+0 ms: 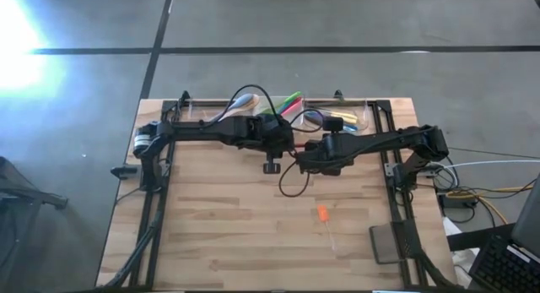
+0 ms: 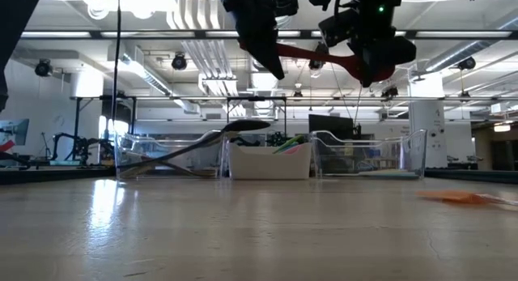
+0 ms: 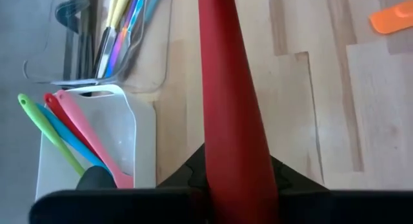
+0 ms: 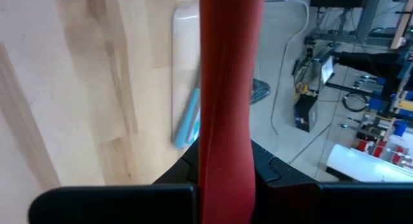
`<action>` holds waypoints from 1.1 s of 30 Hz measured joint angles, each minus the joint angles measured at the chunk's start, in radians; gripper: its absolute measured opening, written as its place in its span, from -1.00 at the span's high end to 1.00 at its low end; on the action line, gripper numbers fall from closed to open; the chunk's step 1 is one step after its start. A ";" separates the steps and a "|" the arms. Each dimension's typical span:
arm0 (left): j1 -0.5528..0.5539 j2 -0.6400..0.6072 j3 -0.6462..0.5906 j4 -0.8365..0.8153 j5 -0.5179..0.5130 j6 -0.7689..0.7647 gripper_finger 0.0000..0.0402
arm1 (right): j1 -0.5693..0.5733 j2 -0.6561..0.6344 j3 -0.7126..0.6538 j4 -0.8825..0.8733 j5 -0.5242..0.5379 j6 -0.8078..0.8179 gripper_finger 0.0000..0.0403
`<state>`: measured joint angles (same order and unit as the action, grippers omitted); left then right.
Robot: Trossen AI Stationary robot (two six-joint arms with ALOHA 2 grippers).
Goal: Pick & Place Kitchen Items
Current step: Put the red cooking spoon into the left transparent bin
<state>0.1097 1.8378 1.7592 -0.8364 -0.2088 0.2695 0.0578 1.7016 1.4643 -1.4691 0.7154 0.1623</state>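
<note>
Both jaws gripped the red utensil [image 2: 312,53], held high above the counter [image 1: 253,225] between left gripper [image 3: 235,185] and right gripper [image 4: 226,179]; we judged a handover underway, needing one side's release.

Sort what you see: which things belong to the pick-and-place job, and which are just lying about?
Job: red utensil, gripped by left claw and right claw; green spoon and pink spoon in the white tray; orange utensil on the table; clear trays with utensils.
Lying about: cables, dark pad.
</note>
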 joint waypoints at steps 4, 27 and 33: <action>0.000 0.000 0.000 0.000 0.005 -0.001 0.74 | 0.000 0.000 0.000 0.000 -0.010 -0.001 0.85; 0.102 -0.025 -0.081 -0.019 -0.118 -0.034 0.74 | 0.009 -0.191 -0.012 -0.102 -0.024 0.282 -0.05; 0.170 -0.136 -0.231 0.078 -0.105 -0.077 0.74 | 0.010 -0.334 -0.079 -0.099 -0.023 0.400 -0.07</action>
<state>0.2801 1.7020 1.5278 -0.7580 -0.3142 0.1920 0.0677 1.3675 1.3851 -1.5677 0.6922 0.5623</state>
